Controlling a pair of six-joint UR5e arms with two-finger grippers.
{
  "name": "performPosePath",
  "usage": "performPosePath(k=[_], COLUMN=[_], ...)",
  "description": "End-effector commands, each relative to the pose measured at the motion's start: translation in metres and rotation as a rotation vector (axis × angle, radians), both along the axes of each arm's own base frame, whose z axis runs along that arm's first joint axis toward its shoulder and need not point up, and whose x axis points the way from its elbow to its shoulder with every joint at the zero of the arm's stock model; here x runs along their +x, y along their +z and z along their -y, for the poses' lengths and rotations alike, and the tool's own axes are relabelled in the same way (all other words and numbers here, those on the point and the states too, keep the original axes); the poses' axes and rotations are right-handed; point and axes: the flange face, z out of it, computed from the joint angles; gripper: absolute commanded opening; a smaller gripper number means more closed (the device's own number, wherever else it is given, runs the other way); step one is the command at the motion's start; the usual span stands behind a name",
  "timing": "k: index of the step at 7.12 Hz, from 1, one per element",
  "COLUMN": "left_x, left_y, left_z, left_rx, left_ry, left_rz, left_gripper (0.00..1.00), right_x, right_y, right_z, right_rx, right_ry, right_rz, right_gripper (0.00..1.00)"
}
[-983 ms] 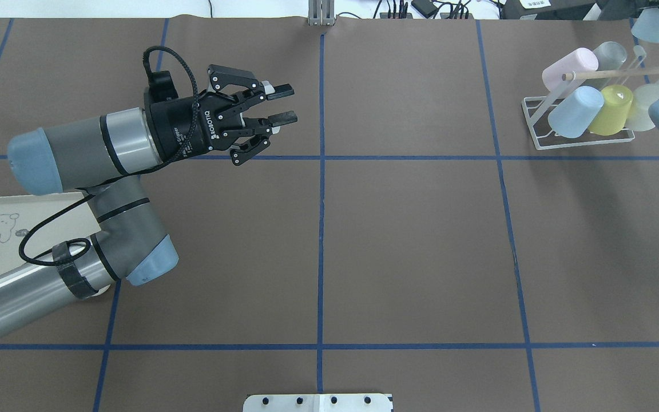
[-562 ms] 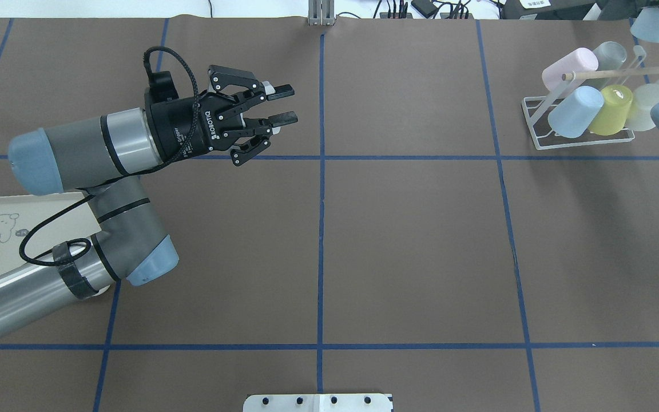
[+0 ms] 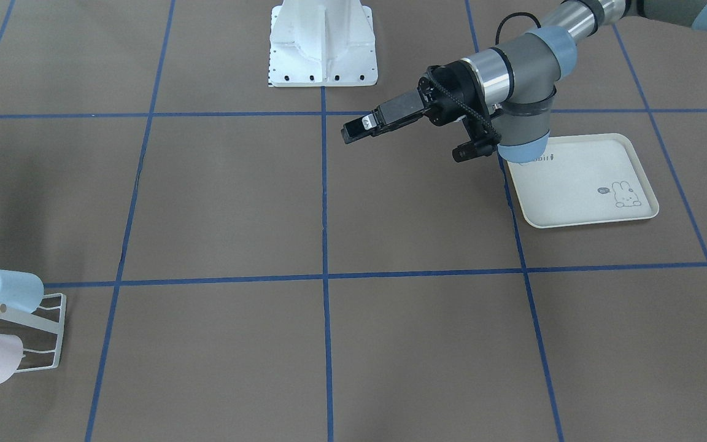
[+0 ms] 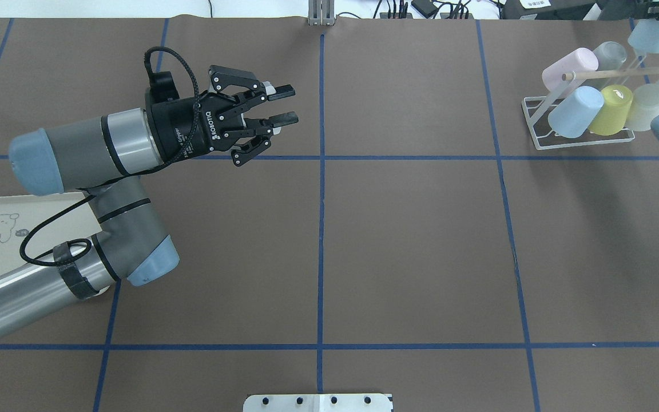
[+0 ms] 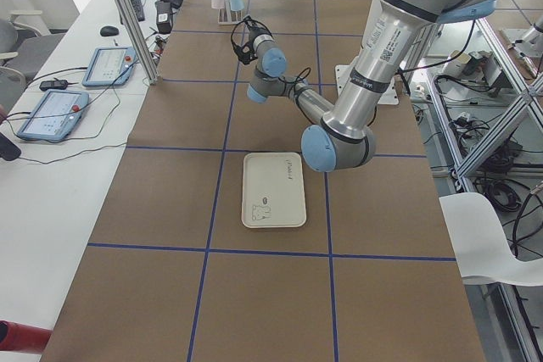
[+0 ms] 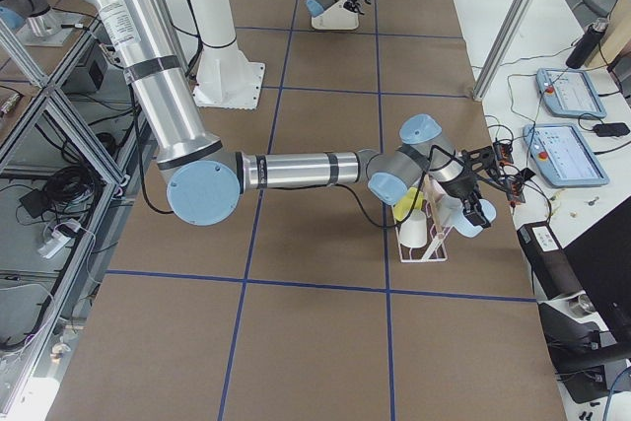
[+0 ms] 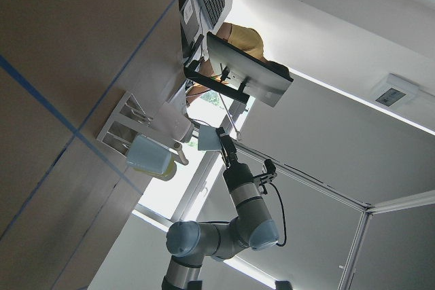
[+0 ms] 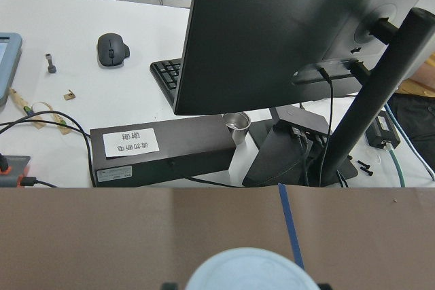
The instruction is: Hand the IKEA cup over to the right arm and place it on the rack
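Note:
My right gripper [image 6: 478, 206] is shut on a pale blue IKEA cup [image 4: 652, 35], which hangs just above the far end of the rack [image 4: 531, 123]. The right wrist view shows only the cup's round end [image 8: 251, 271] at the bottom edge. The white wire rack with its wooden dowel [image 4: 621, 72] holds pink, clear, blue, yellow and cream cups. In the front-facing view its end shows at the left edge [image 3: 43, 331]. My left gripper [image 4: 294, 104] hovers open and empty over the table's left half, far from the rack.
A cream tray with a rabbit drawing [image 3: 574, 190] lies under the left arm's elbow. The white robot base [image 3: 323, 43] stands at the table's near middle. A monitor [image 8: 285, 39], a keyboard and cables sit on the desk just beyond the rack.
The right gripper has shifted the blue cup slightly closer to the rack's far end. The left arm has not moved.

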Motion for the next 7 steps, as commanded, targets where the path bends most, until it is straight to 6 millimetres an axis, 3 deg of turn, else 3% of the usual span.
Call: performPosePath(k=[1,4,5,6,7], left_x=[0.0,0.001,0.001,0.001,0.001], left_y=[0.0,0.0,0.0,0.0,0.0], left_z=[0.0,0.0,0.0,0.0,0.0], left_rx=[0.0,0.0,0.0,0.0,0.0], left_ry=[0.001,0.001,0.001,0.002,0.001], left_rz=[0.0,0.0,0.0,0.0,0.0], left_gripper=[0.46,0.46,0.46,0.46,0.46], right_x=[-0.006,-0.015,-0.017,-0.019,-0.019], right_y=[0.005,0.013,0.014,0.014,0.014], right_z=[-0.004,-0.014,-0.015,-0.015,-0.015], right_rx=[-0.002,0.002,0.002,0.002,0.002], right_ry=[-0.012,-0.027,-0.03,-0.031,-0.031], right_rz=[0.0,0.001,-0.002,-0.004,-0.004], right_gripper=[0.0,0.04,0.41,0.99,1.0])
